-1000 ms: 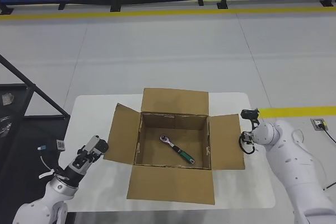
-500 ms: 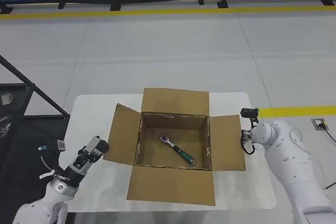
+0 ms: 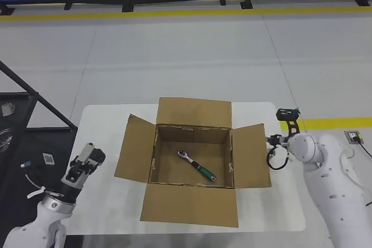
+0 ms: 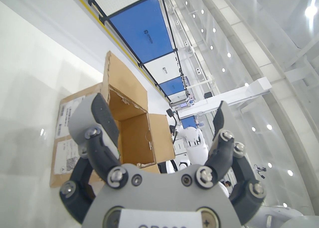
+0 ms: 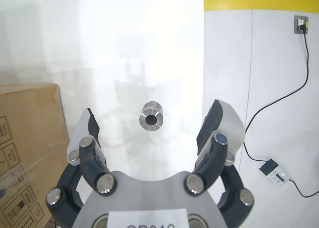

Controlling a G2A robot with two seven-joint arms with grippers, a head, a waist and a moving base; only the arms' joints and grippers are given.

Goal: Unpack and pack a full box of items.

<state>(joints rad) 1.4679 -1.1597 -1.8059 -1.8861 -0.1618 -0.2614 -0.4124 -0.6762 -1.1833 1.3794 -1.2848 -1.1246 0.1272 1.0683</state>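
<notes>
An open cardboard box (image 3: 194, 115) stands mid-table with its four flaps spread out. On its floor lies a ratchet wrench (image 3: 196, 165) with a green handle. A small steel socket (image 5: 151, 119) stands on the white table to the right of the box's right flap (image 5: 27, 124). My right gripper (image 5: 153, 111) hangs open well above it, not touching. In the top view the right gripper (image 3: 278, 139) sits beside that flap. My left gripper (image 3: 88, 155) is open and holds nothing, off the box's left flap (image 4: 74, 136), and is aimed upward, past the box (image 4: 134, 126).
The white table (image 3: 105, 124) has bare surface left and right of the box. A black frame (image 3: 25, 93) stands off the table's left side. On the floor to the right are a yellow line (image 5: 259, 2) and a cable (image 5: 281, 94).
My left gripper has drawn back leftward, away from the box's left flap. The right wrist has shifted slightly right and turned beside the right flap.
</notes>
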